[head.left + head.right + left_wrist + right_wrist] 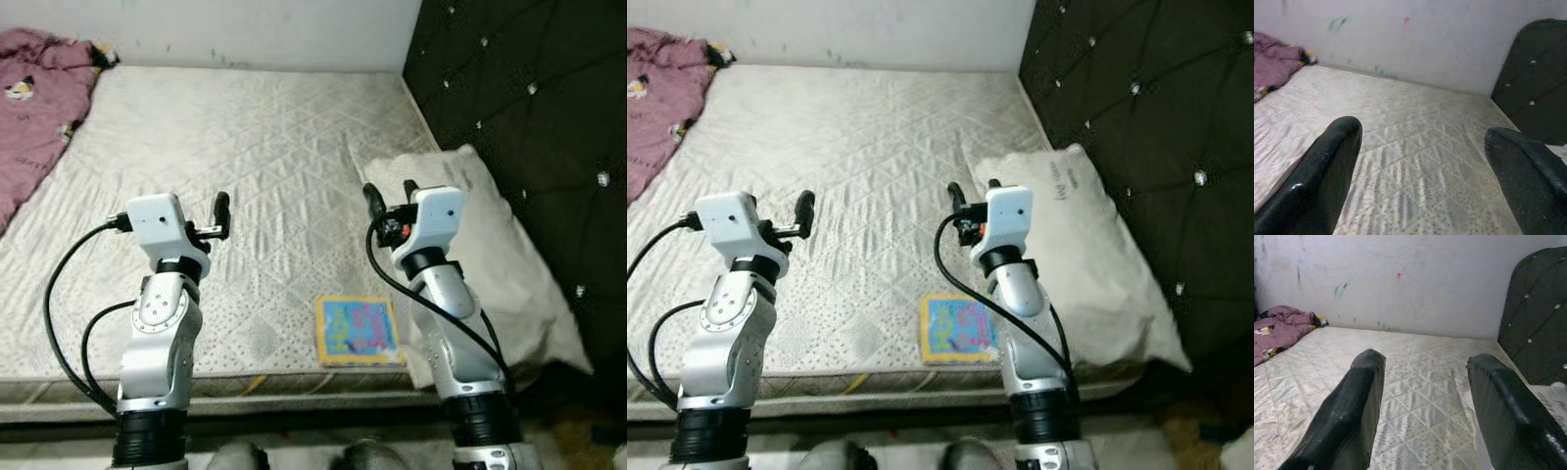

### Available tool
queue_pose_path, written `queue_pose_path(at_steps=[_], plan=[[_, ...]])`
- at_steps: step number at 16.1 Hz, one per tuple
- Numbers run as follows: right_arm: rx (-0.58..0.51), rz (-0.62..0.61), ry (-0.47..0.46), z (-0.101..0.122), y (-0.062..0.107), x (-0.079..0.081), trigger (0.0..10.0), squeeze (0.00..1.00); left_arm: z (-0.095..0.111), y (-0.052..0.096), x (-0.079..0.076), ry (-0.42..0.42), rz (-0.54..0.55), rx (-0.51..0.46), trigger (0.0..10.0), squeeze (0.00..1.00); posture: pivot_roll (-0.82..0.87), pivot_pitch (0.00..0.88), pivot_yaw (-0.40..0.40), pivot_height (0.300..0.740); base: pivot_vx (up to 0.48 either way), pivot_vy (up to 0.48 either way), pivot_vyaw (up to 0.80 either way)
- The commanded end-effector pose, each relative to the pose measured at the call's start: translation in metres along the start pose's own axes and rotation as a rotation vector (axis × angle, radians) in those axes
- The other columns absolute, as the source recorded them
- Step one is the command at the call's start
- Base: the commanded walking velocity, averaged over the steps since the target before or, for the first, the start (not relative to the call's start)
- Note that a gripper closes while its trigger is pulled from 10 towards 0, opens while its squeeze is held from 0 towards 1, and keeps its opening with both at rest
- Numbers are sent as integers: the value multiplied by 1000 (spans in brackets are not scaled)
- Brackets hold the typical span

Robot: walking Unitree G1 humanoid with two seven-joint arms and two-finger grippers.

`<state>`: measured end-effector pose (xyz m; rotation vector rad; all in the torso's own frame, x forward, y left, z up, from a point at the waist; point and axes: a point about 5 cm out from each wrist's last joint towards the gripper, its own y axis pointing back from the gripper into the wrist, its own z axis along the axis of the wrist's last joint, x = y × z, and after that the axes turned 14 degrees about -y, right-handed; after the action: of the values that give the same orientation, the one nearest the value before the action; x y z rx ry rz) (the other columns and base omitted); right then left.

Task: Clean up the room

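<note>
A crumpled pink blanket (34, 103) lies in the upper left of the frame, on the far left part of the bare quilted mattress (265, 147). In the lower left, the left gripper (221, 217) is raised above the mattress, its fingers (1327, 176) spread wide with nothing between them. At lower centre, a colourful square picture book (359, 331) lies flat near the mattress's front edge. Just right of it the right gripper (389, 201) hovers, fingers (1354, 416) also apart and empty. A white pillow (500, 264) rests at the right, against the dark tufted headboard (529, 108).
</note>
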<state>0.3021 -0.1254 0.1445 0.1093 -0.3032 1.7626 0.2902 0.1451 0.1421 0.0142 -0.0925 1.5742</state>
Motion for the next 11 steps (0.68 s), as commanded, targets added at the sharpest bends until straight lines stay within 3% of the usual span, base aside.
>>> queue_pose_path(at_steps=[1,11], plan=[[-6,1,-8,2,-1,1,10000,0,0,0,1,-10,-1,0,10000,0,26,0,-12,740,0,480,0],[11,8,6,0,-2,1,10000,0,1,-1,0,7,5,-1,10000,0,21,0,-14,740,0,480,0]])
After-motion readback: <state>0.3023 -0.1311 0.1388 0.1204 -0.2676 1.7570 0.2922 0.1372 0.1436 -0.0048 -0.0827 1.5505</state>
